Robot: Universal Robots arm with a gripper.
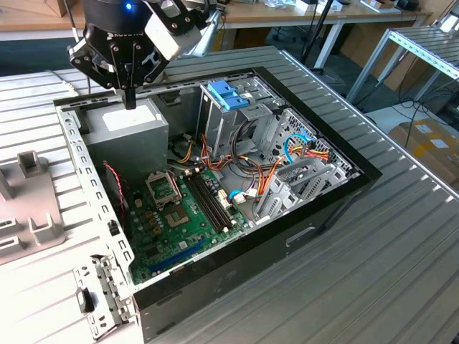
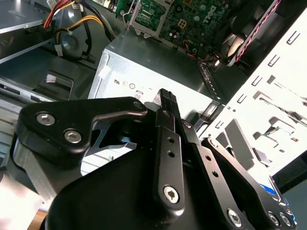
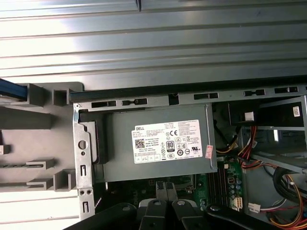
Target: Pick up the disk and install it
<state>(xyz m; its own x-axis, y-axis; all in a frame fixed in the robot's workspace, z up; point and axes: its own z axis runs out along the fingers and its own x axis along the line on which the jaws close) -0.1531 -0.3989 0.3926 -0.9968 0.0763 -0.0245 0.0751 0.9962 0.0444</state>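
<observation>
I saw power-supply box (image 1: pixel 129 132) in far corner of case (image 1: pixel 215 281) (exterior view's left); motherboard (image 1: pixel 179 215) before it, gripper (image 1: pixel 130 100) above.

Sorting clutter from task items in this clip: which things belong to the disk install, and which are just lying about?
Job: hand, shut; open computer case; drive cage with blue handles, probably.
Lying about: power-supply box beneath the hand; motherboard; grey fixture; cardboard box.

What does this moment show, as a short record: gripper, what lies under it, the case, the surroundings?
gripper: shut, holding nothing, pointing down
under it: grey power-supply box, contact unclear
computer case: open on top, motherboard exposed
drive cage: inside the case, light-blue handles on top
table: ribbed metal, carries the case
</observation>
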